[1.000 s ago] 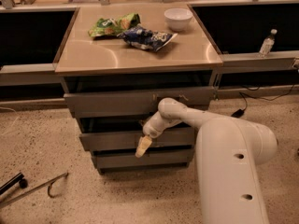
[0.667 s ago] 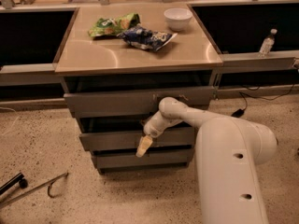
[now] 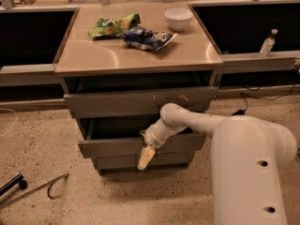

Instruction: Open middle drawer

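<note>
The middle drawer (image 3: 112, 147) is a plain grey front below the wider scratched top drawer (image 3: 117, 103). It stands out from the cabinet, with a dark gap showing above its front. The narrow bottom drawer (image 3: 117, 162) sits under it. My gripper (image 3: 146, 158) hangs at the front of the middle drawer, right of its centre, its pale tip pointing down over the bottom drawer's front. The white arm (image 3: 243, 163) reaches in from the lower right.
On the cabinet top (image 3: 93, 55) lie a green bag (image 3: 112, 25), a blue bag (image 3: 147, 37) and a white bowl (image 3: 178, 18). A water bottle (image 3: 267, 42) stands on the right ledge. A metal tool (image 3: 33, 191) lies on the speckled floor at the lower left.
The gripper has come a little toward the camera, and the middle drawer's front has slid out slightly with it, widening the gap above it.
</note>
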